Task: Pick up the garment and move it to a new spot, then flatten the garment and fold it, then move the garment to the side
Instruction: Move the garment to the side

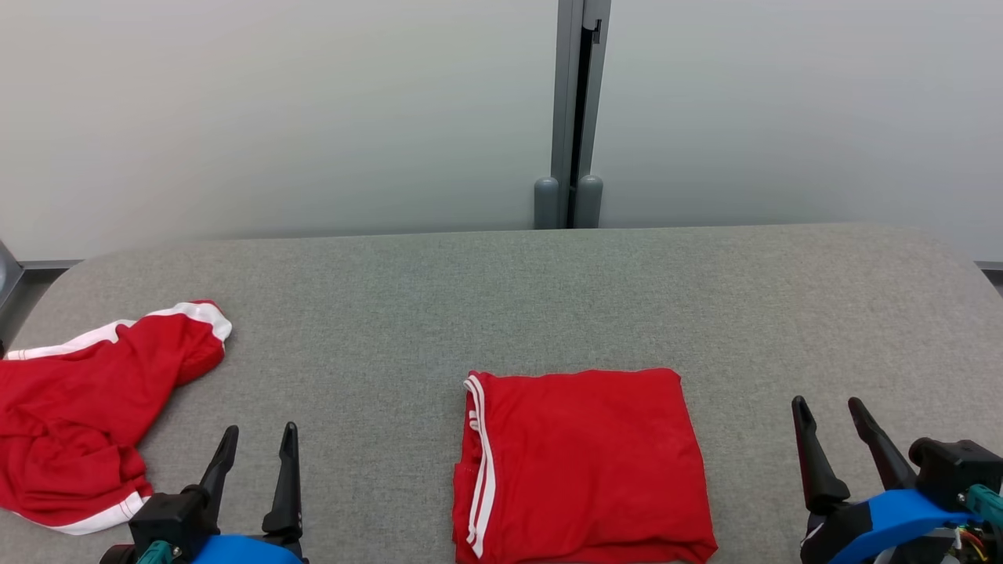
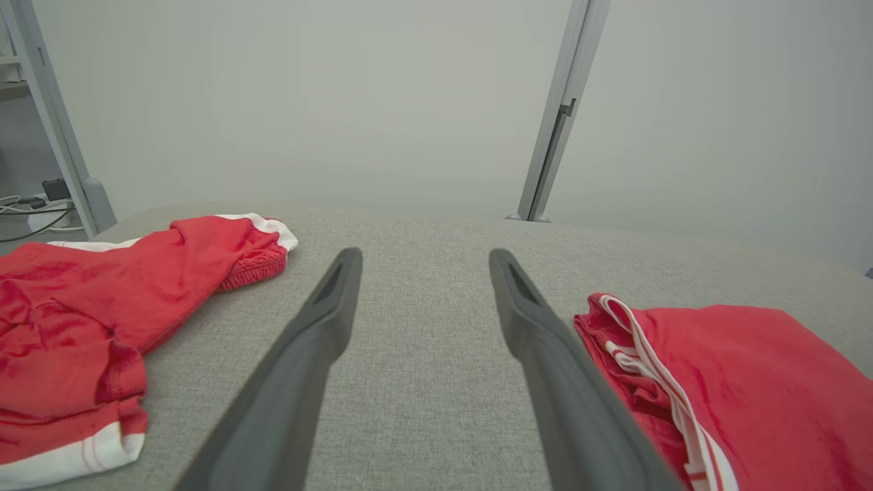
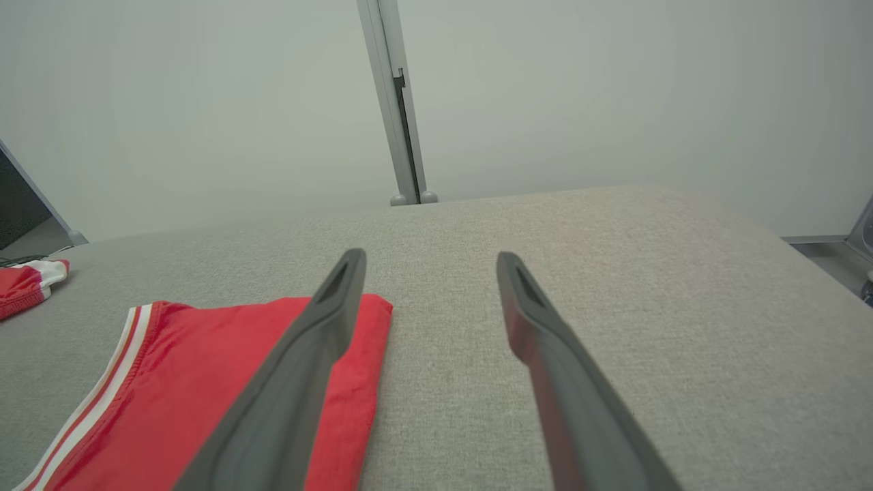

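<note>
Both arms low, grippers at the bottom of the head view. Our left gripper (image 1: 261, 428) sits lower left: two dark fingers (image 1: 284, 486) spread wide, pointing up the view, the outer one leaning slightly toward centre. Our right gripper (image 1: 826, 400) sits lower right, spread as wide, both fingers tilted toward centre. We note a blue wrist cover (image 1: 893, 509) behind each gripper, and on the right wrist a teal fitting (image 1: 983, 501). In each wrist view, our own fingers rise as a wide upside-down V, tips well apart.
</note>
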You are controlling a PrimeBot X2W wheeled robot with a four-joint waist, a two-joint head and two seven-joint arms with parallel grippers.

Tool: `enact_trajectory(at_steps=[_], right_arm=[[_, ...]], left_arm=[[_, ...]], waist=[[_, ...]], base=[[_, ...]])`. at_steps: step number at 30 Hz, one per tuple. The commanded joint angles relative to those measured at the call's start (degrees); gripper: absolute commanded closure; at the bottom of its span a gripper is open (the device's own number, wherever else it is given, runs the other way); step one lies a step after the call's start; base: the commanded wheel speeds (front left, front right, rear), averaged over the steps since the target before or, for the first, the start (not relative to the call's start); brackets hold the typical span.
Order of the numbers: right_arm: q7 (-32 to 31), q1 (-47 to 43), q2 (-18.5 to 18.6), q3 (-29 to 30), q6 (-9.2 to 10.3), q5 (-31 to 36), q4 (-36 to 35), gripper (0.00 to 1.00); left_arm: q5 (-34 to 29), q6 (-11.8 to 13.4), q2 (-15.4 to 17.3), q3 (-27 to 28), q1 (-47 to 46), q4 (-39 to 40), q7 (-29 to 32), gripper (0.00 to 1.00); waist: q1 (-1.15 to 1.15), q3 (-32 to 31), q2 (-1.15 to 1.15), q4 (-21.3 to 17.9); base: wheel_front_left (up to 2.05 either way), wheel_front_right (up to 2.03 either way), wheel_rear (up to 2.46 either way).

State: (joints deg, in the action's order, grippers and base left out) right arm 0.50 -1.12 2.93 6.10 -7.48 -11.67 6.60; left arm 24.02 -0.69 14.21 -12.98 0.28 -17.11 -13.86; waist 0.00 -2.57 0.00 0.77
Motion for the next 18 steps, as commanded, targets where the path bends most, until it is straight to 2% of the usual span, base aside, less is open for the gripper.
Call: enact_trajectory(at_steps=[1, 6, 13, 18], right_arm=[[-0.35, -0.41, -0.03, -0.10, -0.03, -0.06, 0.32, 0.00], [-3.63, 1.12, -0.04, -1.92, -0.03, 0.54, 1.08, 0.00], [-19.66, 5.39, 0.11, -2.56, -0.02, -1.87, 3.29, 0.00], [-25.67, 8.37, 0.03, -1.55, -0.03, -2.92, 6.45, 0.00]], left_arm=[[0.15, 0.15, 0.29, -0.05, 0.59, 0.38, 0.09, 0.00], [0.34, 0.38, 0.38, -0.36, 0.29, 1.05, 0.53, 0.00], [0.44, 0.63, 0.33, -1.01, 0.06, 2.23, 0.86, 0.00], [0.22, 0.34, 0.28, -1.70, -0.93, 3.07, 1.13, 0.00]], waist=[[0.00, 0.11, 0.00, 0.03], [0.00, 0.56, 0.00, 0.35], [0.00, 1.68, 0.00, 1.39], [0.00, 2.79, 0.00, 2.70]], base=[[0.00, 0.00, 0.00], [0.00, 0.00, 0.00], [0.00, 0.00, 0.00], [0.00, 0.00, 0.00]])
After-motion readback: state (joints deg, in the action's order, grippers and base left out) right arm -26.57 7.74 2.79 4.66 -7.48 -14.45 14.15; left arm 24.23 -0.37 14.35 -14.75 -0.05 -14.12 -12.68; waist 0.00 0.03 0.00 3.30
